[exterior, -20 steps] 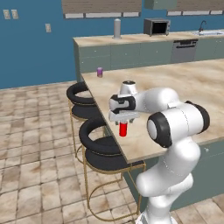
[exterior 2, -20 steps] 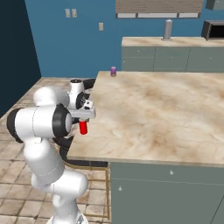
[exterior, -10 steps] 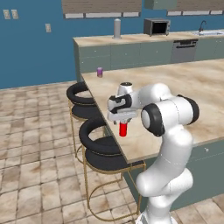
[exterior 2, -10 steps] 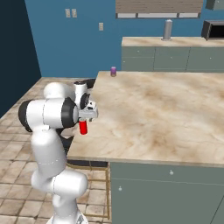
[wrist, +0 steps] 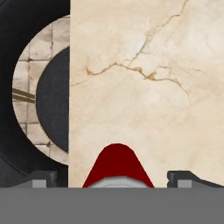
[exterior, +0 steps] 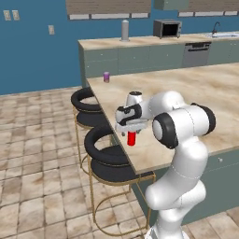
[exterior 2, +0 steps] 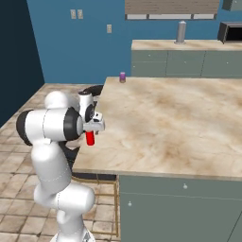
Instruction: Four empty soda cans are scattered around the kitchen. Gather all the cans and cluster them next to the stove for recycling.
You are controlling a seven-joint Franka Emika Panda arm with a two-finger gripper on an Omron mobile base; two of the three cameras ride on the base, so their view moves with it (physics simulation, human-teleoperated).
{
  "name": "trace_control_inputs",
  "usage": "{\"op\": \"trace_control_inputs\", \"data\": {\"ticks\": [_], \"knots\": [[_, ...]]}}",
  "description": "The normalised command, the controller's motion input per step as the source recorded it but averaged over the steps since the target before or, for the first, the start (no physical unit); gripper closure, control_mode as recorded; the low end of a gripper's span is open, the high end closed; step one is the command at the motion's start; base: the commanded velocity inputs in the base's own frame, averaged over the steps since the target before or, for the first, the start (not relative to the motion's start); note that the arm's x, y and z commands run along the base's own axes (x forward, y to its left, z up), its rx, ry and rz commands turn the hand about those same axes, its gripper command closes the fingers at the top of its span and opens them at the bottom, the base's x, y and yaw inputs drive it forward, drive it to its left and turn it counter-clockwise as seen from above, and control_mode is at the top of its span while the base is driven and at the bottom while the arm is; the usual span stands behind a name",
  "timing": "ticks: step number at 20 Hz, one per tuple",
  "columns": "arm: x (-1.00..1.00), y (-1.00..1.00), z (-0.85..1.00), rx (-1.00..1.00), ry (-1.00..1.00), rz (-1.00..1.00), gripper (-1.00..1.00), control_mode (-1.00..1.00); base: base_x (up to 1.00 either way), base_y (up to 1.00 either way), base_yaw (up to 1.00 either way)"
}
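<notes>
Hand view looks straight down on the red can (wrist: 117,168), whose red shoulder and silver top sit between the two dark finger tips (wrist: 189,178), with marble counter showing on both sides of it. The fingers stand wide apart, with clear gaps to the can, so nothing is clamped yet. The counter edge runs just to the can's left, and beyond it lies a black stool (wrist: 26,109) over tiled floor.

In the left base view the gripper (exterior: 131,129) hangs directly over the same red can (exterior: 131,138), which stands upright near the island counter (exterior: 200,88) edge above the stools. Compared with a second ago, the arm has folded its elbow inward and the shoulder bulk has swung closer to the hand, while the hand itself has barely shifted over the can and the can has not moved. The fingers were spread then and remain so.

That suggests the arm has been settling its pose for a straight-down grasp. Closing on the can seems the step in hand. A purple-pink can (exterior: 106,77) waits at the far corner of the counter, well apart, so the gathering looks to be at an early stage.
</notes>
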Motion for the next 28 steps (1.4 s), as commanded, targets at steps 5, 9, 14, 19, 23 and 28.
{"op": "trace_control_inputs", "data": {"ticks": [5, 9, 14, 19, 23, 28], "knots": [[0.03, -0.01, -0.09, 0.00, 0.00, 0.00, 1.00, -1.00, 0.00, 0.00, 0.00], [0.00, -0.05, 0.00, 0.00, 0.05, 0.00, 1.00, -1.00, 0.00, 0.00, 0.00], [-0.17, -0.04, 0.87, 0.00, -0.03, 0.00, 1.00, -1.00, 0.00, 0.00, 0.00], [-0.14, 0.00, 1.00, 0.00, -0.05, 0.00, 1.00, -1.00, 0.00, 0.00, 0.00], [-0.19, -0.01, 1.00, 0.00, 0.00, -0.01, 1.00, -1.00, 0.00, 0.00, 0.00], [-0.51, -0.09, 0.68, 0.00, 0.02, -0.01, 1.00, -1.00, 0.00, 0.00, 0.00]]}}
